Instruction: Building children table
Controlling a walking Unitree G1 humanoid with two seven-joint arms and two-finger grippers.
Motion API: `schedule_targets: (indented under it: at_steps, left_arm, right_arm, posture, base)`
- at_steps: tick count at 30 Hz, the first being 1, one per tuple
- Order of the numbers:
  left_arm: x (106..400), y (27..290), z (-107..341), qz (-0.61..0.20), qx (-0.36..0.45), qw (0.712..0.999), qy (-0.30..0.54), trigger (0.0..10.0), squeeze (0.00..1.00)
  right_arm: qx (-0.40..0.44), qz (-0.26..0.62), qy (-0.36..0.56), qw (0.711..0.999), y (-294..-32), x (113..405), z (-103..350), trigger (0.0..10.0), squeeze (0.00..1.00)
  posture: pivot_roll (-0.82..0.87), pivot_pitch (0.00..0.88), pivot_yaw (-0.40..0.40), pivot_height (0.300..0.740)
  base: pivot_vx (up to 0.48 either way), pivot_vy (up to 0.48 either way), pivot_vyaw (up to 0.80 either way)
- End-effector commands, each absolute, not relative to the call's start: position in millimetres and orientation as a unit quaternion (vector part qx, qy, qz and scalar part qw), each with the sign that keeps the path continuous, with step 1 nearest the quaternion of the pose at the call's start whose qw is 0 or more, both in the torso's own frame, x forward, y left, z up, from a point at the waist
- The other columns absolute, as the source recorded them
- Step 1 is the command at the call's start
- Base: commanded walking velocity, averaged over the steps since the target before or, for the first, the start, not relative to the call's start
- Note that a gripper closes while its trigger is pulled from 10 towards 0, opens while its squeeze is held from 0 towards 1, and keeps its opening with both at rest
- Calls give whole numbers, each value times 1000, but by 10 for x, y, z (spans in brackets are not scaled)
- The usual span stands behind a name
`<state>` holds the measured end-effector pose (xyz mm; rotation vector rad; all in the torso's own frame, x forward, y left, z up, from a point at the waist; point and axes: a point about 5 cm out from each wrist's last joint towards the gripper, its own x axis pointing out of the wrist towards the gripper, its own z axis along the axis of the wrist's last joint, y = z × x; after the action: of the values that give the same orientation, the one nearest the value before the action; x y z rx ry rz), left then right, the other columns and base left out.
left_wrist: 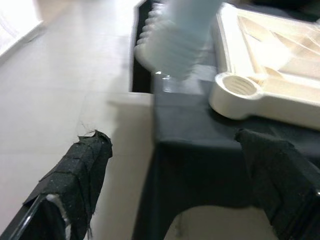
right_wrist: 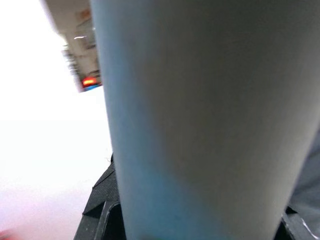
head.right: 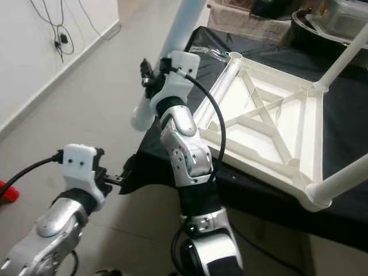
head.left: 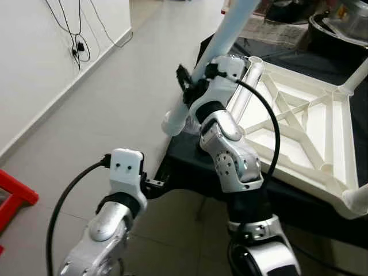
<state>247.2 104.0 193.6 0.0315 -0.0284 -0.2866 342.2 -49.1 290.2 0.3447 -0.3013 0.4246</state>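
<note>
The step in hand looks like seating a leg in its corner socket. To do it well, the threaded end of the table leg should be brought over the open socket at the near-left corner of the upturned table top, stood square to the rim, lowered until the threads meet, and only then turned; starting it tilted risks cross-threading the plastic.

At present the leg is tilted, its ridged lower end hanging just left of the bench edge, beside the socket and not in it. The right gripper is clamped round the leg's shaft above the threads, its wrist view taken up by the pale tube. The right arm reaches forward and up, elbow bent, wrist turned left toward the leg.

The left gripper hovers low at the bench's near-left corner, its cloth-wrapped fingers spread wide and holding nothing, pointing toward the socket and the threaded end. It probably stands ready to take hold of the leg's lower end, though that is a guess. Two other legs already stand in the far and right corners of the top, which lies on the dark-covered bench.
</note>
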Motion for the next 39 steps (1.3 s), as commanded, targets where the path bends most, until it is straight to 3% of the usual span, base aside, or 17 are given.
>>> schedule_targets:
  at_steps: [1, 4, 36, 37, 38, 39]
  left_arm:
    - [2508, 1039, 1909, -147, 35, 988, -13, 10000, 0]
    - [2685, 1059, 1906, -159, 85, 983, -16, 10000, 0]
    - [2914, 1002, 1764, -191, 96, 977, -20, 10000, 0]
    - [2915, 997, 1765, -193, 96, 976, -22, 7216, 0]
    - [2915, 997, 1765, -193, 96, 976, -22, 7216, 0]
    - [2916, 987, 1771, -197, 95, 976, -25, 0, 0]
  right_arm:
    - [176, 235, -138, 946, -454, 3376, 2856, 10000, 0]
    - [168, 275, -121, 939, -430, 3312, 2741, 10000, 0]
    - [172, 390, -72, 902, -320, 3008, 2586, 10000, 0]
    - [172, 393, -70, 900, -311, 2994, 2579, 10000, 0]
    - [172, 393, -70, 900, -311, 2994, 2579, 10000, 0]
    - [172, 396, -67, 900, -303, 2980, 2565, 10000, 0]
  posture:
    - [67, 85, -80, 740]
    - [62, 75, -74, 740]
    - [49, 83, -70, 740]
    - [49, 84, -66, 740]
    - [49, 84, -66, 740]
    - [49, 82, -69, 740]
  base:
    - [0, 0, 0]
    - [0, 0, 0]
    - [0, 0, 0]
    - [0, 0, 0]
    - [0, 0, 0]
    - [0, 0, 0]
